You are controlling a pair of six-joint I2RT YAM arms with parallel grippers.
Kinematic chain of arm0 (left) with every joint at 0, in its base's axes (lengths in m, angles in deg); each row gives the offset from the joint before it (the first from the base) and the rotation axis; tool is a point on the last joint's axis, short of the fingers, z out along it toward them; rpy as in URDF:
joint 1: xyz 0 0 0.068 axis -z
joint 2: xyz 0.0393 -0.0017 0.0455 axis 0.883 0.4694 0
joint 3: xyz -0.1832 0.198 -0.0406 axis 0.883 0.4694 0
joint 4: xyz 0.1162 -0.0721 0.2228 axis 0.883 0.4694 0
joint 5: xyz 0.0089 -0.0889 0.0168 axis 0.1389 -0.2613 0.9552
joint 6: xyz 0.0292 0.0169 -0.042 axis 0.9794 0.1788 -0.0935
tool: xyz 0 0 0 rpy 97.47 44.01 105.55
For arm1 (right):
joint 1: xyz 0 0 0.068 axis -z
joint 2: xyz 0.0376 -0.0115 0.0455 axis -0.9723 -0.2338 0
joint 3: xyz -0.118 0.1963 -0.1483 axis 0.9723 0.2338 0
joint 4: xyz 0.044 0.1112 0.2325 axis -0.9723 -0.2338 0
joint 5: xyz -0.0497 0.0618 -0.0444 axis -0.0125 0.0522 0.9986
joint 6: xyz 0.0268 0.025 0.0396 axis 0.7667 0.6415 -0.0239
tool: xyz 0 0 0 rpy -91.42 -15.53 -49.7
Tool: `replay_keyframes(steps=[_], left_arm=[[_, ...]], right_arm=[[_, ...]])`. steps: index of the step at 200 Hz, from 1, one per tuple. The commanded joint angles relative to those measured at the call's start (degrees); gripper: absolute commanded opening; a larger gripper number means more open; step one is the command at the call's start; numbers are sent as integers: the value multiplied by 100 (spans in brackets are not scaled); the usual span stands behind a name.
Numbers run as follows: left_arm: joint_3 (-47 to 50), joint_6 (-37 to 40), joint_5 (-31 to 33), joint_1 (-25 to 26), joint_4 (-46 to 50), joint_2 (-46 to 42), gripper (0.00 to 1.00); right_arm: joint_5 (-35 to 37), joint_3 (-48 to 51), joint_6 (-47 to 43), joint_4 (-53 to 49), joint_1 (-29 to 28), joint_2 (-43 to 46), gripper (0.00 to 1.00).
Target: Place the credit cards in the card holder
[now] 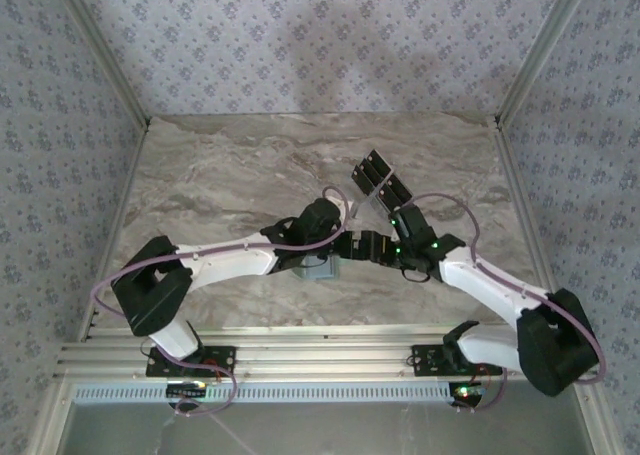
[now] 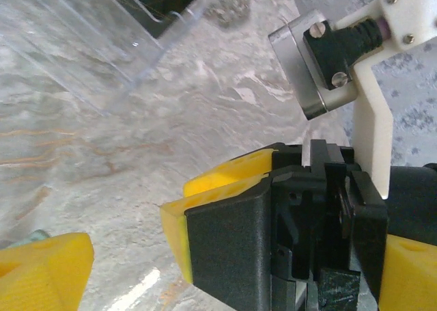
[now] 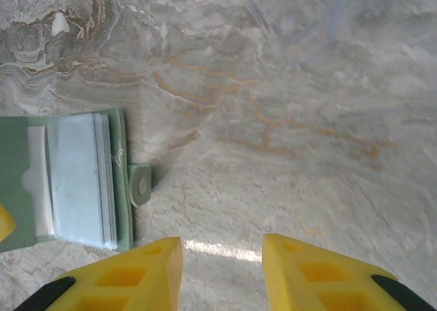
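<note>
The card holder (image 3: 75, 181) lies open on the marble, pale green with a pale blue-grey inside, its snap tab (image 3: 140, 186) pointing right. My right gripper (image 3: 222, 270) hovers just right of it, open, with bare marble between its yellow fingers. In the top view the card holder (image 1: 320, 271) is partly hidden under the left wrist. My left gripper (image 1: 322, 259) stands wide open over it, one yellow pad (image 2: 41, 270) beside the green edge. The black credit cards (image 1: 375, 180) sit in a clear stand behind the right wrist.
The clear plastic stand (image 2: 102, 44) rises at the top left of the left wrist view. The right gripper's black body with yellow pads (image 2: 232, 222) crowds in close to my left fingers. Patterned walls (image 1: 320, 35) close in the marble table on three sides.
</note>
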Motion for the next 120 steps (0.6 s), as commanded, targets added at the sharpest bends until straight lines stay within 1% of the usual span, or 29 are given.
replay_keyframes(steps=[1,13,34,47,57,66,91,103,120], left_arm=[[-30,187,1292,-383,1254,86,100],[-55,302,1534,-449,1567,-228,100],[62,379,2173,-639,2403,-920,100],[289,347,2478,-862,2878,-1347,100],[540,303,2558,-1111,3123,-1634,100],[822,252,2484,-1387,3195,-1855,100],[1569,322,2088,-2038,2949,-2243,100],[1804,400,1888,-2195,2722,-2303,100],[1979,473,1656,-2253,2341,-2293,100]], right_arm=[[-295,90,177,-326,-37,576,38],[-321,82,182,-351,-61,629,38],[-365,27,182,-354,-115,622,38],[-370,1,182,-330,-152,572,38],[-373,-11,173,-299,-168,525,38],[-389,-36,178,-259,-182,470,38],[-409,-170,130,-218,-263,256,38],[-390,-229,109,-220,-306,167,39],[-353,-276,102,-213,-357,90,39]])
